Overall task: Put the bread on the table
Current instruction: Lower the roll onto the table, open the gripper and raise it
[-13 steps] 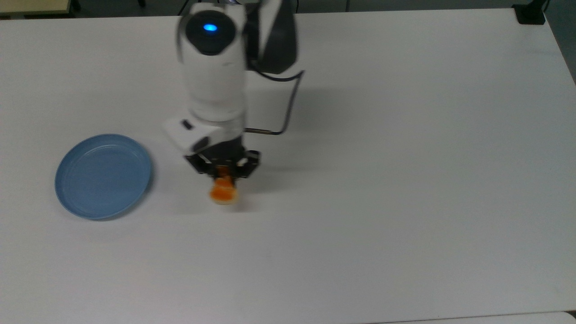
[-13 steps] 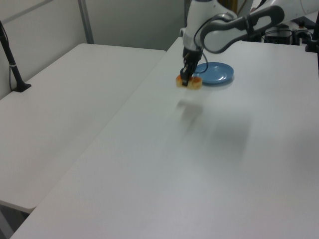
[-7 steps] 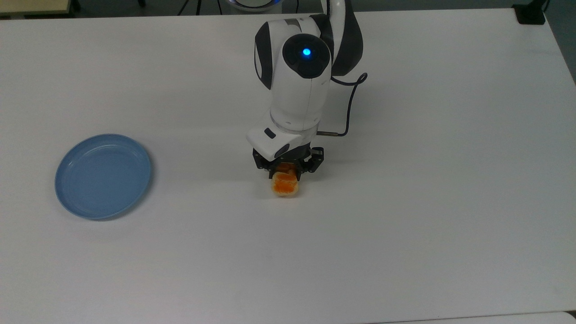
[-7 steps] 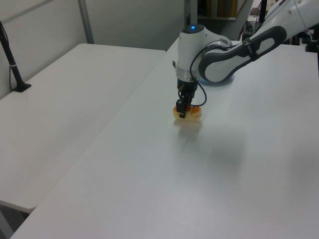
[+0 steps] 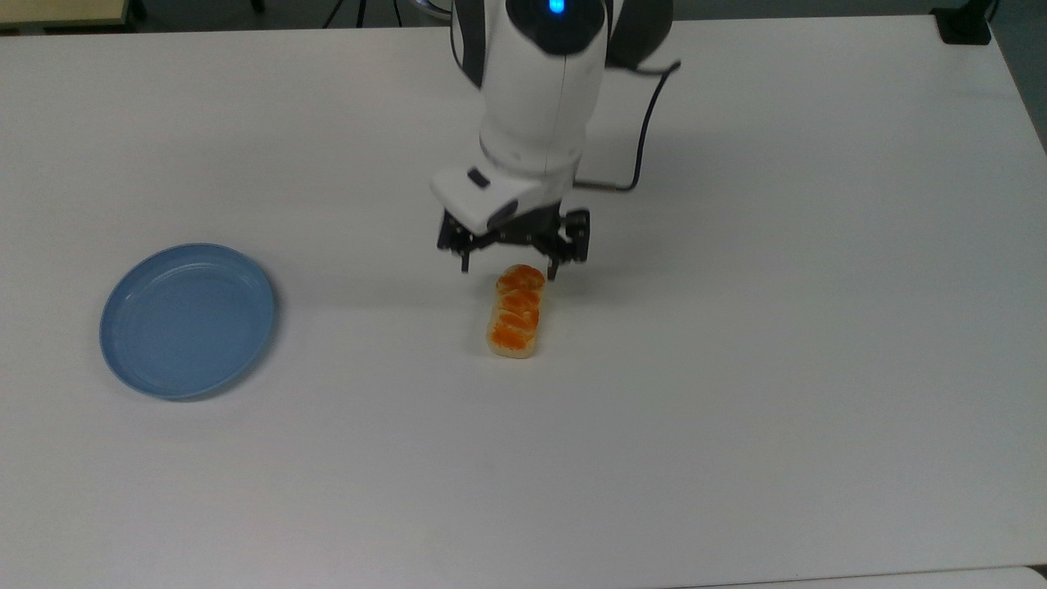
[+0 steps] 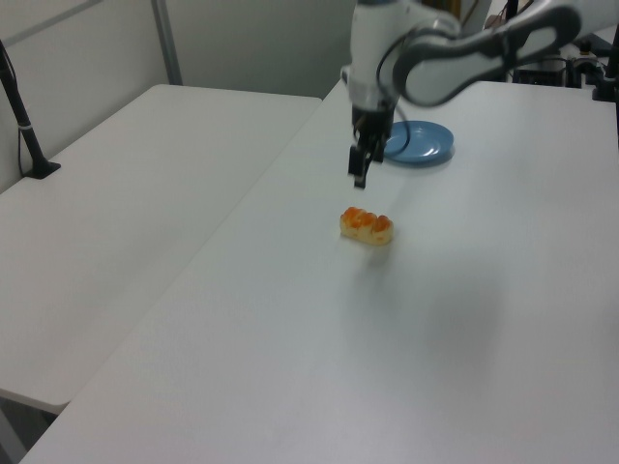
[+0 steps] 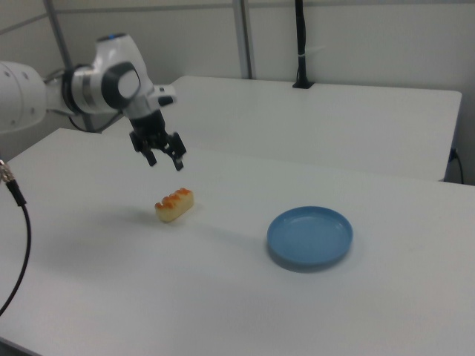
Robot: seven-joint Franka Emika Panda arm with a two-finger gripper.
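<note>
Bread flat on the white table, free of the gripper, fingers spread wide and empty above its 12 o'clock end, blue plate well apart at 9 o'clock in the top view.

One bread, one blue plate, two tables

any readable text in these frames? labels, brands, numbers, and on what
None. No words, numbers or logos can be read on the arm, the gripper, the bread, the blue plate or the table. The one mark is a plain blue light on the arm, which is no text.
</note>
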